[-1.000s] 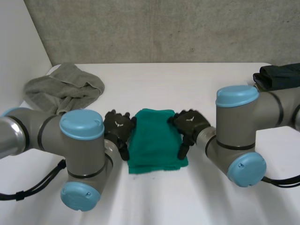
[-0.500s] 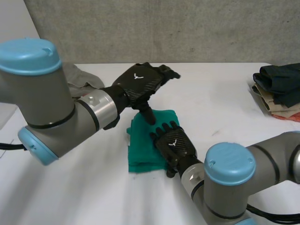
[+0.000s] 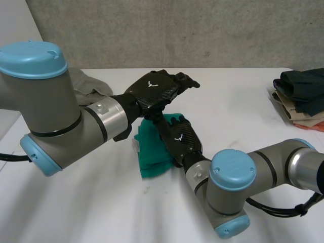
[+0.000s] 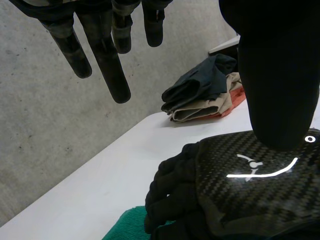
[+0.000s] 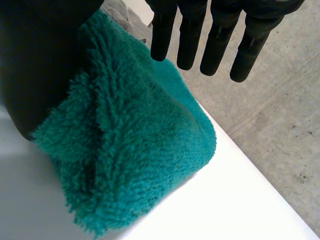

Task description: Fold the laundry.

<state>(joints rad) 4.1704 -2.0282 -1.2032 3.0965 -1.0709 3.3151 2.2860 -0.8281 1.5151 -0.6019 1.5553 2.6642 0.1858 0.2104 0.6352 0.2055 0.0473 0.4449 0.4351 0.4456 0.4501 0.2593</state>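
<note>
Green towel (image 3: 151, 153) under right hand (image 3: 182, 140), left hand (image 3: 153, 90) above, white table (image 3: 230, 104) around

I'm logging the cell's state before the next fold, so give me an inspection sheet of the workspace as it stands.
surface: white table, holding three lots of cloth.
job's things: green towel, folded, mid-table; crumpled grey towel behind the left arm; stack of folded clothes by the table's far right corner.
clutter: nothing seen.
hands: left hand open, fingers straight, held over the right hand; right hand open, lying on the green towel.
cables: nothing seen across the cloths.
surroundings: grey concrete wall behind the table.
</note>
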